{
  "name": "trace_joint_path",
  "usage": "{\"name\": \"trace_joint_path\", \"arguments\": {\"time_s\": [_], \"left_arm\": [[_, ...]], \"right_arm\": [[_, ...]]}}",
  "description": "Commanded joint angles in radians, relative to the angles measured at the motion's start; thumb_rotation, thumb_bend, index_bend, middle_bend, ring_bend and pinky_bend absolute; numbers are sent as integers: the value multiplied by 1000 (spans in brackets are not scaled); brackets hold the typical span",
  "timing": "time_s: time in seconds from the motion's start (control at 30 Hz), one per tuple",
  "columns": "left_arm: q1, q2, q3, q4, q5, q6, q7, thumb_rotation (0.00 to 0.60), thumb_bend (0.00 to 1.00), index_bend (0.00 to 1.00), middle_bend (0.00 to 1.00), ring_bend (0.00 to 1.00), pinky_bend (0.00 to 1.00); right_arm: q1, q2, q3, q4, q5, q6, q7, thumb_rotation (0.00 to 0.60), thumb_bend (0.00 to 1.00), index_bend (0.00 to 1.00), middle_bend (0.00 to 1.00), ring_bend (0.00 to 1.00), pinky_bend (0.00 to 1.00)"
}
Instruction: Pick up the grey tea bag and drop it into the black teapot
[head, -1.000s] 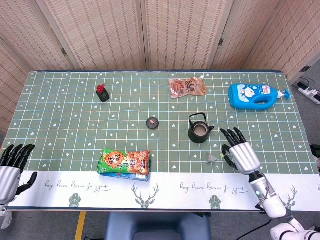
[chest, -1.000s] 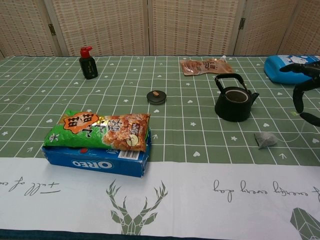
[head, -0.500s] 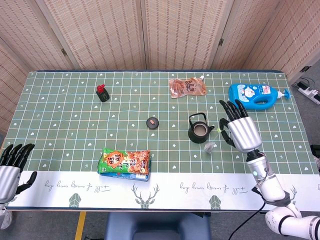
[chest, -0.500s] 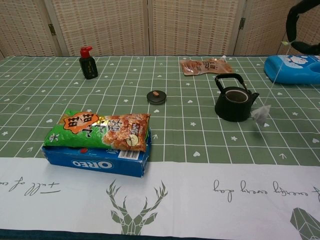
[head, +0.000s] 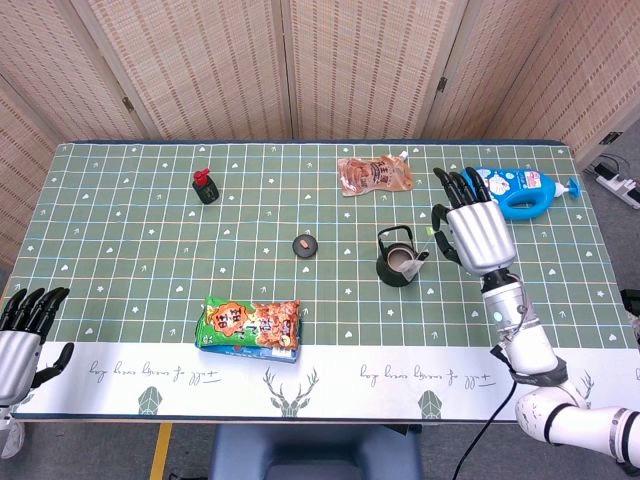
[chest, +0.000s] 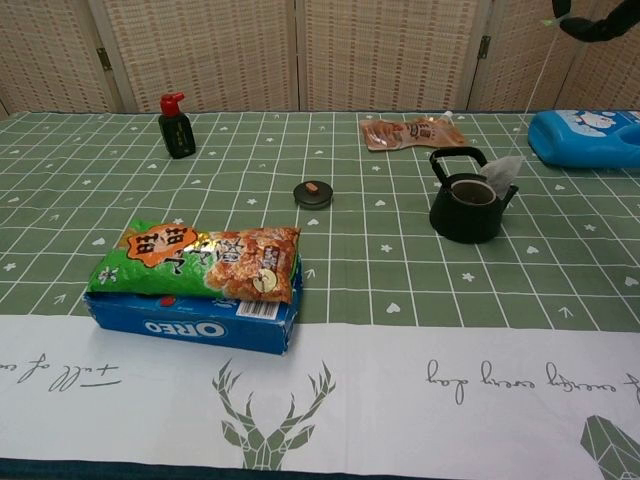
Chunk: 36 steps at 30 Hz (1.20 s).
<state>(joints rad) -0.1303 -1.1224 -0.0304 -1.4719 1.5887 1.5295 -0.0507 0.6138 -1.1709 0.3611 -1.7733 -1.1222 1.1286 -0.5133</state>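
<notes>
A small grey mesh tea bag (chest: 500, 176) dangles on its string just above the open black cast-iron teapot (chest: 470, 196), the string pinched by the raised silver right hand (head: 474, 232), its other fingers spread upward.

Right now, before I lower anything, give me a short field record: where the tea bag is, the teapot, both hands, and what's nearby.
tea bag: hanging by its string just above the teapot's right rim, off the table
teapot: upright, lid off, opening uncovered
teapot lid: on the mat, left of the teapot
right hand: raised right of the teapot, holding the string
left hand: at the table's near-left edge, holding nothing
blue bottle: lying behind the right hand
</notes>
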Motion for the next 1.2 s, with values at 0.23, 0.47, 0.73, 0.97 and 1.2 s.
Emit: {"name": "trace_joint_path", "arguments": {"time_s": [0.23, 0.47, 0.73, 0.97, 1.2], "left_arm": [[-3, 5, -4, 3, -12, -11, -12, 600, 388, 28, 67, 40, 1], [-2, 6, -5, 1, -13, -7, -14, 600, 387, 28, 67, 40, 1], [4, 15, -7, -1, -13, 5, -40, 600, 387, 29, 67, 40, 1], [8, 22, -11, 0, -15, 14, -57, 600, 388, 29, 67, 40, 0], [17, 28, -12, -2, -10, 35, -70, 600, 388, 29, 67, 40, 0]], "right_arm": [[86, -78, -1, 150, 101, -89, 22, 600, 451, 698, 103, 107, 0], [136, -127, -9, 241, 137, -134, 46, 600, 452, 698, 103, 108, 0], [176, -154, -20, 287, 163, -152, 38, 600, 452, 698, 103, 107, 0], [222, -193, -25, 317, 190, -171, 20, 600, 452, 698, 103, 108, 0], [226, -211, -61, 308, 168, -158, 18, 600, 452, 698, 103, 107, 0]]}}
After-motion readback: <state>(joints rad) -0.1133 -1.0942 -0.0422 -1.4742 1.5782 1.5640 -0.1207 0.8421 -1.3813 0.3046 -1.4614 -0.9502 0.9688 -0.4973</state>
